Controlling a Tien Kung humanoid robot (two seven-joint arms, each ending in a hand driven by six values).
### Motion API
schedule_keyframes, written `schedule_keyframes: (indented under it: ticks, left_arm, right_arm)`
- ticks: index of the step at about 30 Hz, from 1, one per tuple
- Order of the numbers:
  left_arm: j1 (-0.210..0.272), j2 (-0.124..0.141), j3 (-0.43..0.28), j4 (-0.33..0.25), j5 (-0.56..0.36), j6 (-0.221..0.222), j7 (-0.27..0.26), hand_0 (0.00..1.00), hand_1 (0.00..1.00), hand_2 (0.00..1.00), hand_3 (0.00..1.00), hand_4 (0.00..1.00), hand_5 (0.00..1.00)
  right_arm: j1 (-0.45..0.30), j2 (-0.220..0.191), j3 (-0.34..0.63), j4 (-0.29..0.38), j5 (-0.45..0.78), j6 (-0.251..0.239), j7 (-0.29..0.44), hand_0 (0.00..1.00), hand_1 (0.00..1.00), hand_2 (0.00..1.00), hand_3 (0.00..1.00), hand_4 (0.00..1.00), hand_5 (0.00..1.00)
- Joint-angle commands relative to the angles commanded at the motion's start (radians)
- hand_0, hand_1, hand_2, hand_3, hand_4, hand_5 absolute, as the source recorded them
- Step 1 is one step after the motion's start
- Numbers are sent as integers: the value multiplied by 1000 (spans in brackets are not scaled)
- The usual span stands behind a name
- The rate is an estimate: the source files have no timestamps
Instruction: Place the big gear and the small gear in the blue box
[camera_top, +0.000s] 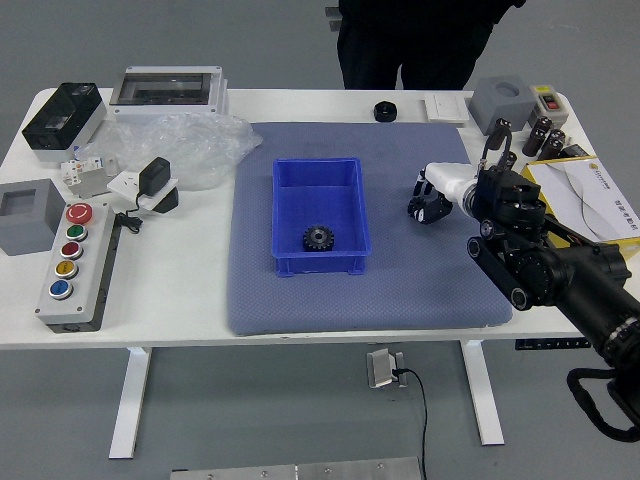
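Observation:
My right hand (429, 203), white and black, is low over the blue-grey mat (430, 290), to the right of the blue box (282, 215). Its grip is unclear, and the hand may hide something small under it. Inside the box, near the front wall, lies a black toothed gear (318, 238); I cannot tell whether it is the big or the small one. No second gear can be made out for certain. The left arm is outside the picture.
A black round object (385, 111) sits at the mat's far edge. Plastic wrap (200, 145) and a button panel (75, 268) are on the left, a yellow-edged board (590, 200) on the right. A person stands at the far side, hands unseen.

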Motion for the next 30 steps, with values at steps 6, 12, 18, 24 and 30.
schedule_keyframes:
  ticks: [6, 12, 18, 24, 30]
  left_arm:
    - [0, 1, -1, 0, 0, 1, 0, 852, 833, 825, 832, 749, 388]
    - [-1, 1, -2, 0, -1, 1, 0, 852, 833, 825, 832, 749, 388]
    - [-1, 1, -3, 0, -1, 1, 1, 852, 833, 825, 832, 748, 388]
    - [-2, 2, -5, 0, -1, 2, 2, 852, 833, 825, 832, 749, 388]
    - [-2, 3, -6, 0, -1, 2, 2, 852, 833, 825, 832, 749, 389]
  right_arm:
    - [-2, 7, 0, -6, -15, -10, -6, 617, 557, 656, 649, 624, 247]
    - [-3, 15, 1, -7, -29, -18, -14, 592, 522, 617, 638, 605, 239]
    - [-7, 21, -5, -5, -35, -19, -23, 577, 513, 608, 637, 599, 229]
    - [-6, 21, -7, -1, -37, -25, -30, 545, 480, 570, 629, 585, 225]
    - [-6, 19, 2, 7, -49, -44, -38, 511, 447, 529, 610, 566, 205]
